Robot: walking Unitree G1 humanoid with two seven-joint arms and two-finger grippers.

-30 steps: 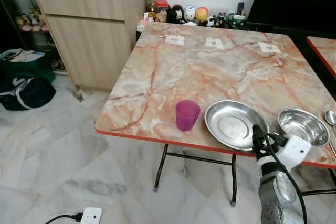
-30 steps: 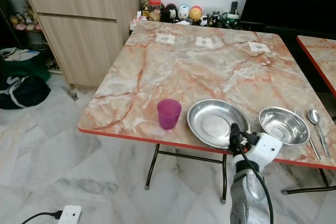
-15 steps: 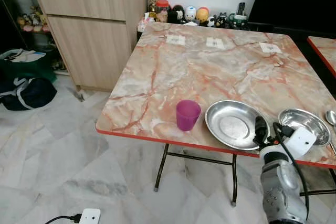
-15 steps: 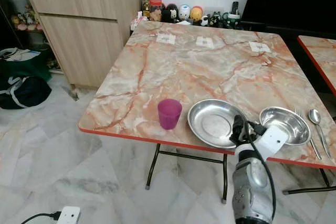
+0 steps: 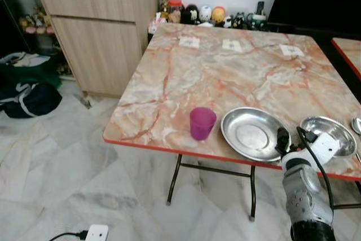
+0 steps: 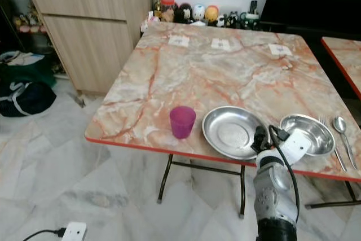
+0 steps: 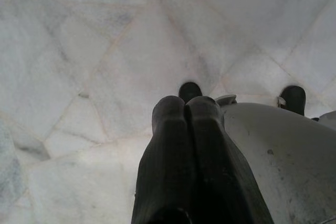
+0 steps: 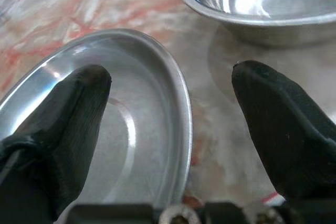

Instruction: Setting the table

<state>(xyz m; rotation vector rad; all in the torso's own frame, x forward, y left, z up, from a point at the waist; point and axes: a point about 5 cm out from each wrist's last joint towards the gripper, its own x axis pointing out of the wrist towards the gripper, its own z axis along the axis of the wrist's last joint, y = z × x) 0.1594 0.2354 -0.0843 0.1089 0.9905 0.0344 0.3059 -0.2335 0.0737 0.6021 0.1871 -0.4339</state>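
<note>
Jaws, right gripper [image 8: 173, 124]: spread wide, holding nothing; one finger over the plate [image 6: 234, 132], the other over bare table [image 6: 186, 71] between plate and bowl [image 6: 307, 134], so the plate's near-right rim sits in the gap; you have not closed on it yet.
Jaws, left gripper [image 7: 186, 129]: pressed together, empty; arm idle, pointing at the floor [image 7: 79, 51].
Laid out along the near edge, for your tally: purple cup [image 6: 182, 122], left of the plate; plate; bowl just right of it; fork [image 6: 330, 139] and spoon [image 6: 342, 134] beyond the bowl.
Judgement: one place looks largely set; what remains, you may take it, is gripping the plate and fixing its position.
</note>
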